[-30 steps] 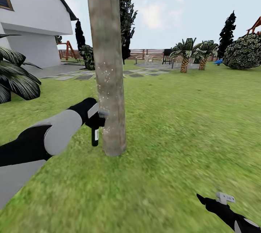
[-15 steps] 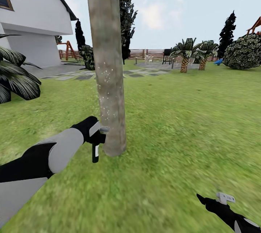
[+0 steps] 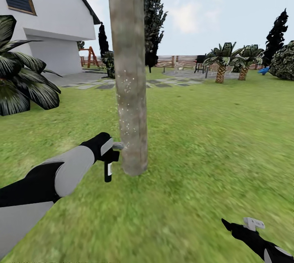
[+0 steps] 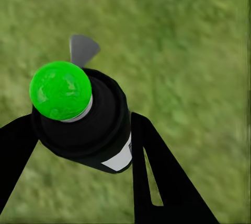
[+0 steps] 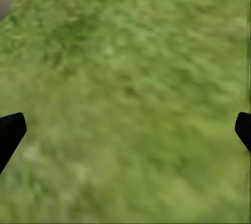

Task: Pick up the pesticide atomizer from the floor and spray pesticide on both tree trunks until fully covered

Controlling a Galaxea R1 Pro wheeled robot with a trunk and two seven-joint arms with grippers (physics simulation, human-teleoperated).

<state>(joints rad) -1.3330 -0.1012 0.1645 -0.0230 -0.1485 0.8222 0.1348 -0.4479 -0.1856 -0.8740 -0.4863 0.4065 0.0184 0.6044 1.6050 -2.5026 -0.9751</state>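
Left gripper [image 3: 109,157] clamped on atomizer [image 3: 108,171], nozzle nearly touching trunk [image 3: 130,91]. Right gripper [image 3: 241,226] spread wide over grass [image 3: 204,140]. Risk of patchy coverage from spraying so close and low, or of bumping the trunk.

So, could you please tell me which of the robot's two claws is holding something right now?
The left claw: it grips the pesticide atomizer beside the tree trunk. The right claw is open over grass.

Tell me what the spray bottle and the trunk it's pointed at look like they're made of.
Pesticide atomizer: likely plastic, with a smooth near-black body, white label and grey trigger head; the left wrist view shows a glossy green cap. Tree trunk: looks like matte bark, mottled grey-brown, dotted with pale specks. It's a render, so both are guesses.
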